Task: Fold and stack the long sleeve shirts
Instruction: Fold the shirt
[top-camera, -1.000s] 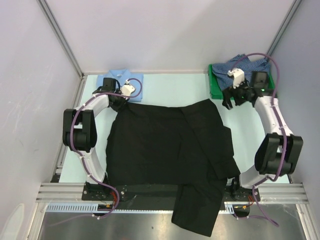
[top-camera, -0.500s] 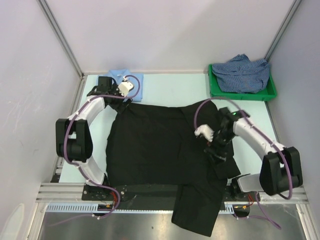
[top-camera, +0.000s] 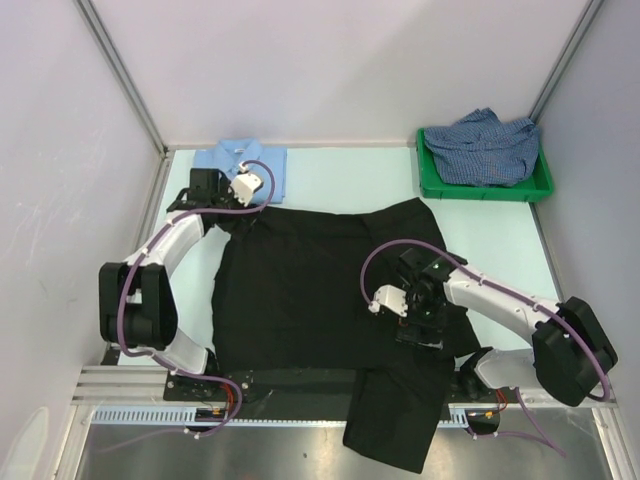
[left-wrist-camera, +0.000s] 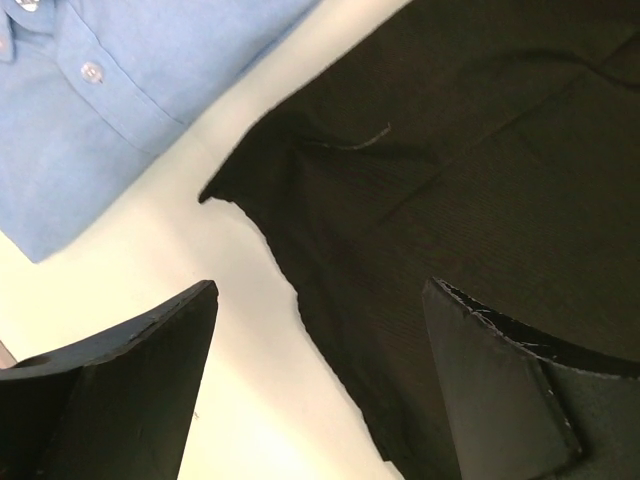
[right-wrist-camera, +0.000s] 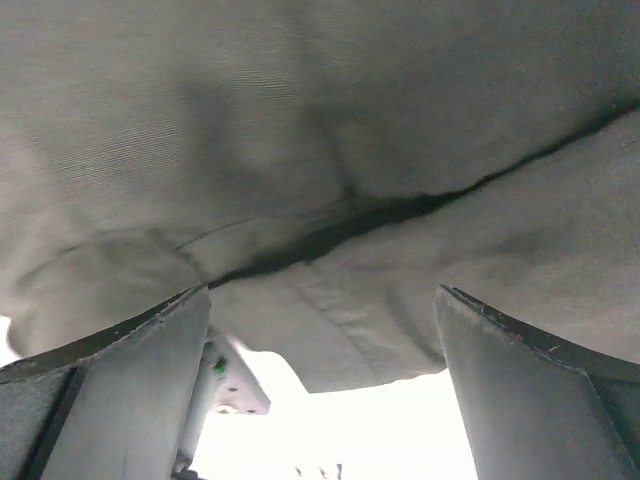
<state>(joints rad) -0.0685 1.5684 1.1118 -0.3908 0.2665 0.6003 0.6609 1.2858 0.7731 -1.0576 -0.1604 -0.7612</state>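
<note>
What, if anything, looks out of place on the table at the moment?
The black shirt lies askew: one part hangs over the near edge of the table. The checked shirt sits crumpled in the bin, unfolded.

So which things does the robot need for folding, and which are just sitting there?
For the job: black shirt, light blue shirt, checked shirt.
Just lying about: green bin, which holds the checked shirt.

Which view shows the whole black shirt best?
The top external view: the black shirt lies spread on the table, one part hanging over the near edge. The left wrist view shows only one corner beside the light blue shirt; the right wrist view, only close folds.
</note>
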